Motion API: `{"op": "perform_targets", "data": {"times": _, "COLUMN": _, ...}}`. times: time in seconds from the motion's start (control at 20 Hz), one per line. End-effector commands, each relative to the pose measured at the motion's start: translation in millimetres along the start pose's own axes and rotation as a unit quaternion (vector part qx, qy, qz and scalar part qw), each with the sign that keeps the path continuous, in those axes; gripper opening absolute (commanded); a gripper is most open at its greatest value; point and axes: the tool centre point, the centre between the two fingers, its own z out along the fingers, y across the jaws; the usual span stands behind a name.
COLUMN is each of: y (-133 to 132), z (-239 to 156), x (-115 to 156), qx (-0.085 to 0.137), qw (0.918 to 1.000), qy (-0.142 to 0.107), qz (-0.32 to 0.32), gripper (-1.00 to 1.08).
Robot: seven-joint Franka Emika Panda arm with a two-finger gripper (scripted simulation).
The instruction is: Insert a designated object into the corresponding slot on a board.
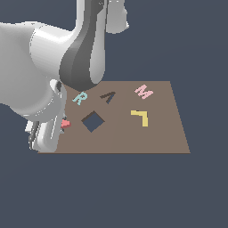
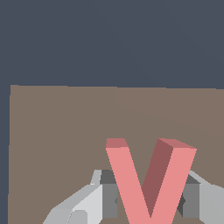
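Note:
The red "V" piece (image 2: pixel 148 179) stands between my gripper's (image 2: pixel 149 202) two fingers, which press on its two sides; one grey finger (image 2: pixel 109 197) shows beside each arm of the V. In the exterior view only a small part of the red V (image 1: pixel 66 123) shows beside the arm's white hand (image 1: pixel 46 133), over the board's edge on the exterior view's left. The brown board (image 1: pixel 160 138) lies flat. The dark angular letter slot (image 1: pixel 108 96) is in its far half, to the right of the V, and is out of the wrist view.
On the board are a teal "R" (image 1: pixel 80 98), a pink "M" (image 1: pixel 144 91), a yellow "L" (image 1: pixel 140 117) and a larger dark diamond hole (image 1: pixel 93 121) close to the right of the V. The arm's bulky links (image 1: pixel 84 53) hang over the board's far left corner.

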Motion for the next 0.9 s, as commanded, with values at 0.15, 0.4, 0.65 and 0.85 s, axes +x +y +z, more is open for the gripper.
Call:
{"op": "perform_targets", "data": {"times": 0.15, "y": 1, "z": 0, "x": -4, "qx": 0.000, "qw": 1.0000, "qy": 0.000, "qz": -0.007, "gripper": -1.00}}
{"op": "perform_targets", "data": {"times": 0.4, "y": 6, "z": 0, "x": -19, "qx": 0.000, "qw": 0.9994, "qy": 0.000, "qz": -0.035, "gripper": -1.00}}
{"op": "perform_targets", "data": {"times": 0.65, "y": 16, "z": -1, "x": -44, "qx": 0.000, "qw": 0.9965, "qy": 0.000, "qz": -0.083, "gripper": -1.00}}
{"op": "perform_targets", "data": {"times": 0.85, "y": 29, "z": -2, "x": -70, "qx": 0.000, "qw": 0.9909, "qy": 0.000, "qz": -0.135, "gripper": -1.00}}
